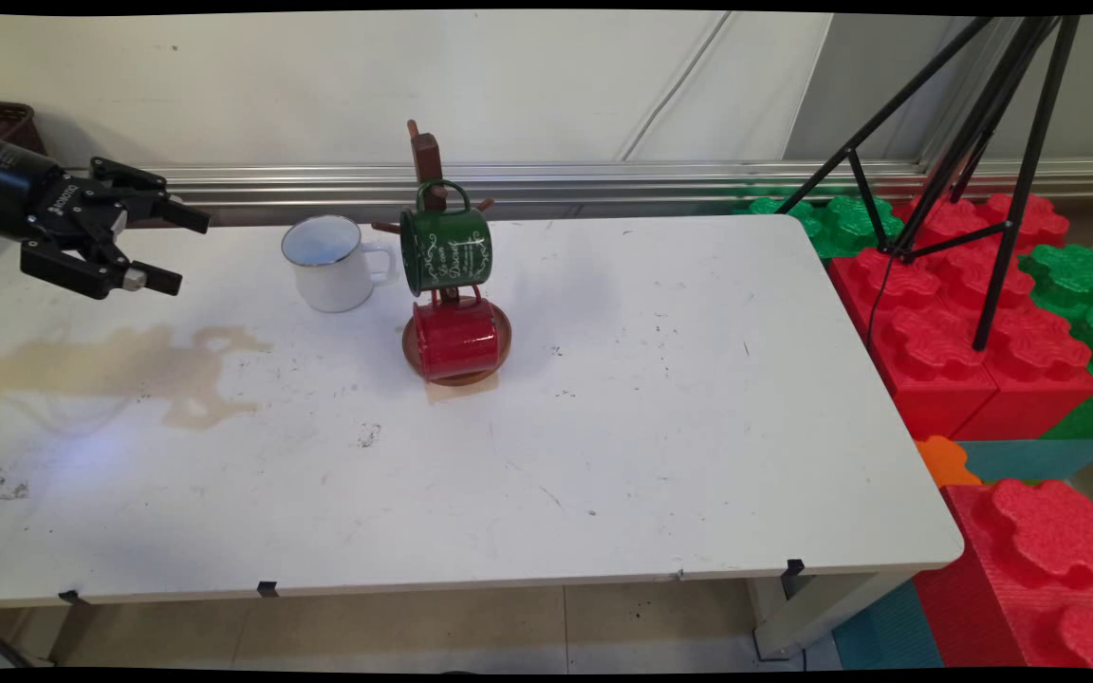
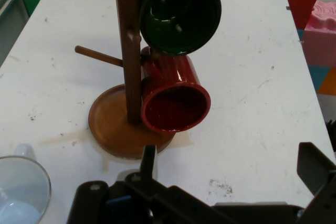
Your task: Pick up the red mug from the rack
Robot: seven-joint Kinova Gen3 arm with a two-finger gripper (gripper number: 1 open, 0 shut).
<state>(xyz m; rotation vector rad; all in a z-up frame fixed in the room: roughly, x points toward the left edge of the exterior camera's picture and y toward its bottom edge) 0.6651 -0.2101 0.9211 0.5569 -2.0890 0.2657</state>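
We see the gripper (image 1: 181, 249) hanging above the table (image 1: 660, 446) left of the white mug (image 1: 326, 263), fingers apart and empty. Just right of that mug, the mug rack (image 1: 426, 161) carries a green mug (image 1: 445, 249) above a red mug (image 1: 456, 340).

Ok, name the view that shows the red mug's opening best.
Hand view: the red mug faces the camera, its inside visible, hanging on the wooden rack. The main view shows only its side, above the rack's base.
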